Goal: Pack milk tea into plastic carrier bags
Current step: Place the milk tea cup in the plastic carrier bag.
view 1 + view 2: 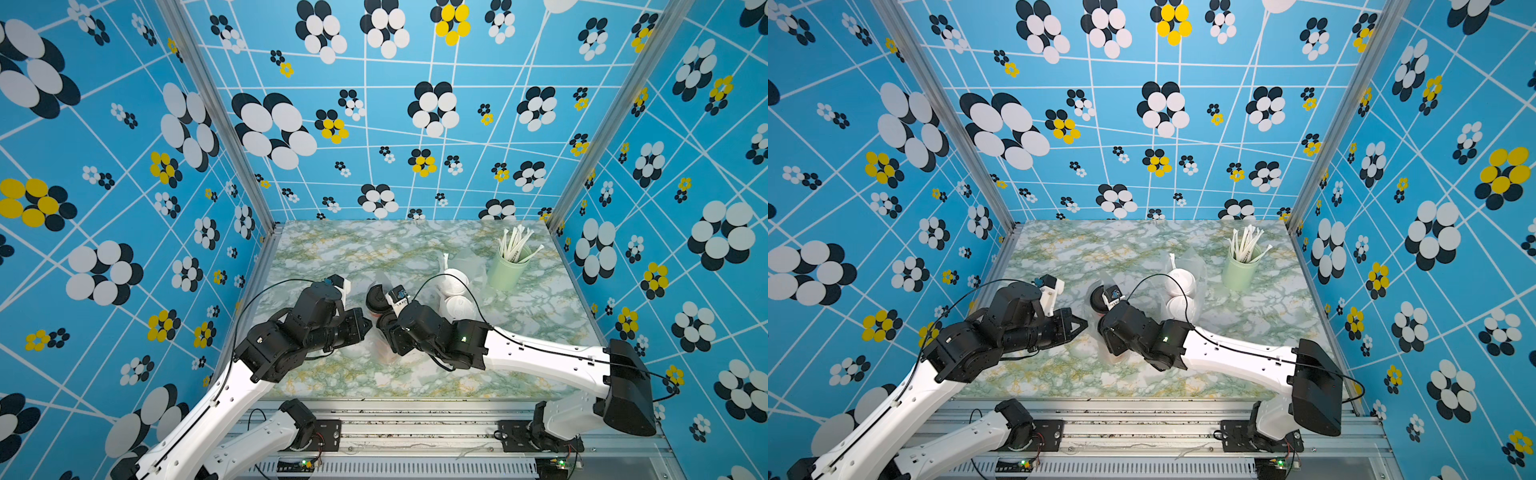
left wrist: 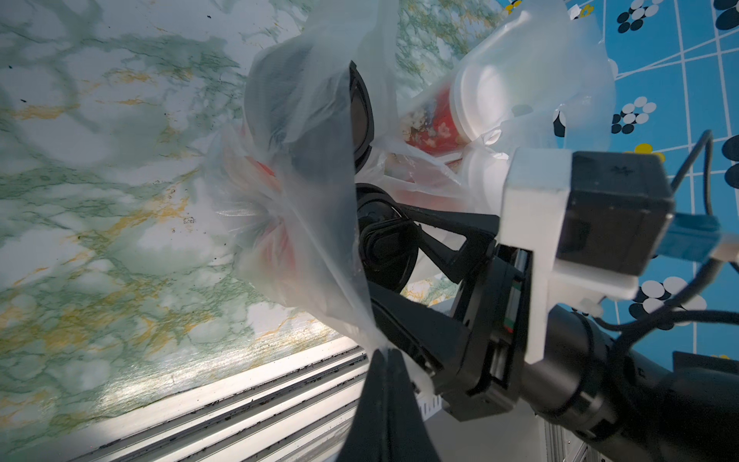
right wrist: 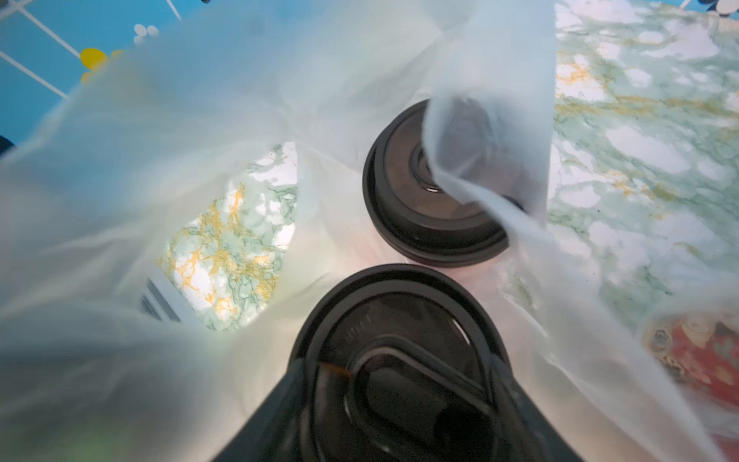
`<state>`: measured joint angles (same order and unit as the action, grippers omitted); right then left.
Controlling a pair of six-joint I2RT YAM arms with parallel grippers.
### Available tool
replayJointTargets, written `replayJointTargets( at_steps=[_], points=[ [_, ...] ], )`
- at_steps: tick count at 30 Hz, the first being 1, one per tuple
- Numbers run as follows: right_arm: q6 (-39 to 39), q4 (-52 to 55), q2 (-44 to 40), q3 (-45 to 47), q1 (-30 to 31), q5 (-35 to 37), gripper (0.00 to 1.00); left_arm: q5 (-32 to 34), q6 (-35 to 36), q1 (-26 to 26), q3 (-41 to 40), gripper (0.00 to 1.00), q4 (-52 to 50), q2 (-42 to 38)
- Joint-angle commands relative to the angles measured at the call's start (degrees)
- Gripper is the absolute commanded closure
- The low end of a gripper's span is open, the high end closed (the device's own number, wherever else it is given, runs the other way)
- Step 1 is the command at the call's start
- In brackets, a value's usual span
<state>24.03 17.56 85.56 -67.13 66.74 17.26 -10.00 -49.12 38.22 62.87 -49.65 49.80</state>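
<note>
Two milk tea cups with black lids stand inside a clear plastic carrier bag (image 2: 312, 240) near the table's middle. My left gripper (image 2: 386, 352) is shut on that bag's edge and holds it taut; in both top views its tip (image 1: 370, 326) (image 1: 1086, 322) points at the cups. My right gripper (image 3: 404, 368) reaches into the bag mouth, its jaws part open above the lid of the nearer black-lidded cup (image 3: 400, 320) (image 2: 384, 244). The farther black-lidded cup (image 3: 436, 184) (image 1: 376, 297) stands just behind, partly veiled by plastic. Two white-lidded cups (image 1: 453, 282) (image 1: 1179, 280) sit in a second bag to the right.
A pale green cup of white wrapped straws (image 1: 509, 266) (image 1: 1241, 266) stands at the back right. The second bag's red cup wall (image 2: 432, 128) (image 3: 700, 352) is close beside my right arm. The metal rail (image 2: 240, 400) runs along the table's front edge.
</note>
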Motion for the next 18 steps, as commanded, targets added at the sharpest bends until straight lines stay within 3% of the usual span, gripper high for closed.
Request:
replayJointTargets(
  at_steps=[1, 6, 18],
  points=[
    [-0.95, 2.8, -2.07, -3.8, 0.48, -1.41, 0.4, -0.82, -0.6, -0.42, -1.09, 1.0, 1.04, 0.28],
    [-1.33, 5.93, -0.89, -5.7, 0.5, -2.35, 0.28, -1.45, -0.62, -0.42, -1.86, 1.0, 1.31, 0.66],
    [-2.18, 7.76, -0.84, -8.74, 0.42, -4.87, 0.11, -0.54, -0.1, -0.62, -1.51, 0.98, -0.08, 0.91]
  ],
)
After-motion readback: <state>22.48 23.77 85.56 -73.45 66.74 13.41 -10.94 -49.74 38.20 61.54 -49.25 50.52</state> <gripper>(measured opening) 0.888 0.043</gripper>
